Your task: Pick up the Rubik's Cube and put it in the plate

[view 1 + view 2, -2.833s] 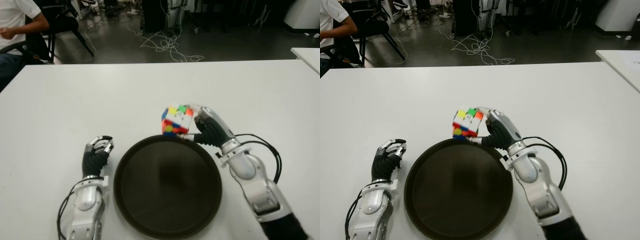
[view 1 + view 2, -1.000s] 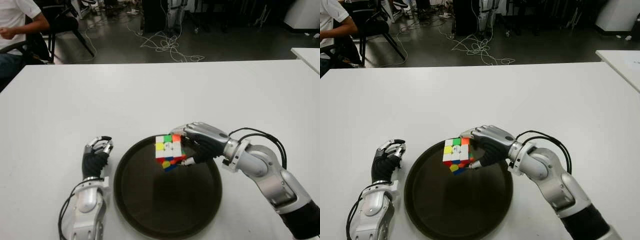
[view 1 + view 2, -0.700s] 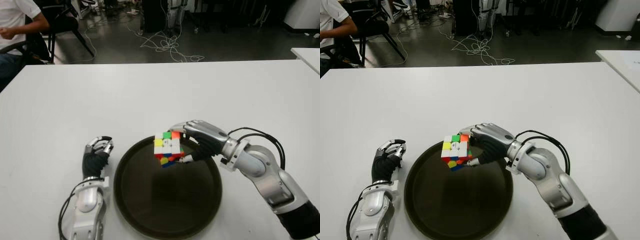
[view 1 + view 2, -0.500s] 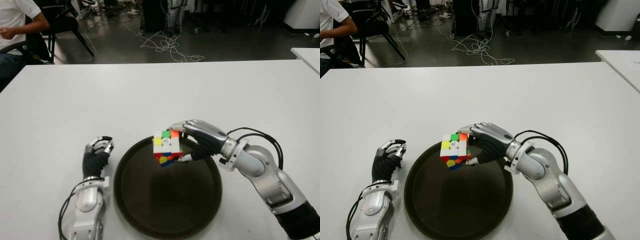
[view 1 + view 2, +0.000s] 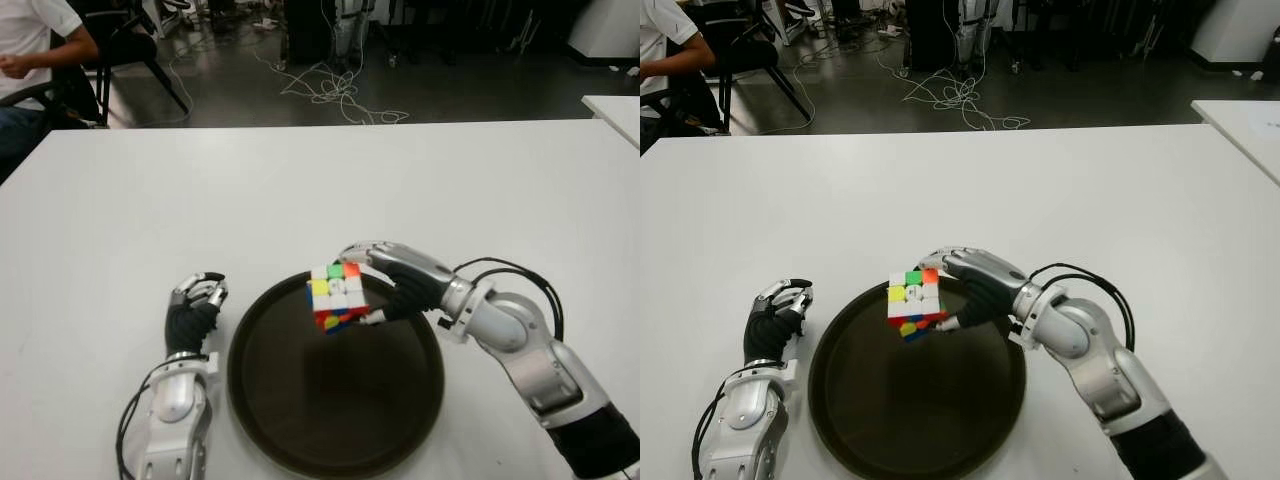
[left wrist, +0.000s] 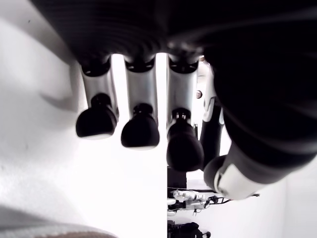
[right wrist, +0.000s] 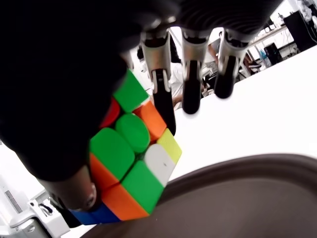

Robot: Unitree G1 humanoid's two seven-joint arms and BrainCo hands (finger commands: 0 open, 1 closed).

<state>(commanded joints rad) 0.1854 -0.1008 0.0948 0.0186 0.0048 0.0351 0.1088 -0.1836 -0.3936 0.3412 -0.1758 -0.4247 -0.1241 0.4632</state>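
The right hand's fingers (image 7: 163,99) are wrapped over the top of the Rubik's Cube (image 5: 336,296), with the thumb pressing from underneath, so the cube is pinched between them and carried clear of any surface; the right wrist view shows its green and orange faces tucked against the palm, while two of the outer fingers stand off it and seem to add little to the hold. The right hand (image 5: 395,280) hangs above the far part of the plate (image 5: 300,420), a dark round dish with a raised rim, and the cube shows over the plate's far inner area, lifted and slightly tilted rather than sitting flat (one lower corner points down toward the dish). That placement reads as the tail of the carry: the cube is already inside the rim's outline, so what is left is most likely a short lowering and a loosening of the fingers, and a tilted cube let go from a height could tumble or roll toward the rim. The forearm reaches in from the table's near right, its black cable looping beside the wrist. The left hand (image 5: 192,304) shows just beside the plate's left rim, toward the near edge of the white table (image 5: 150,190); its own wrist view shows its fingers curled in with nothing between them, so it plays no part in the carry. At the far left, beyond the table, a seated person (image 5: 30,40) is partly visible.
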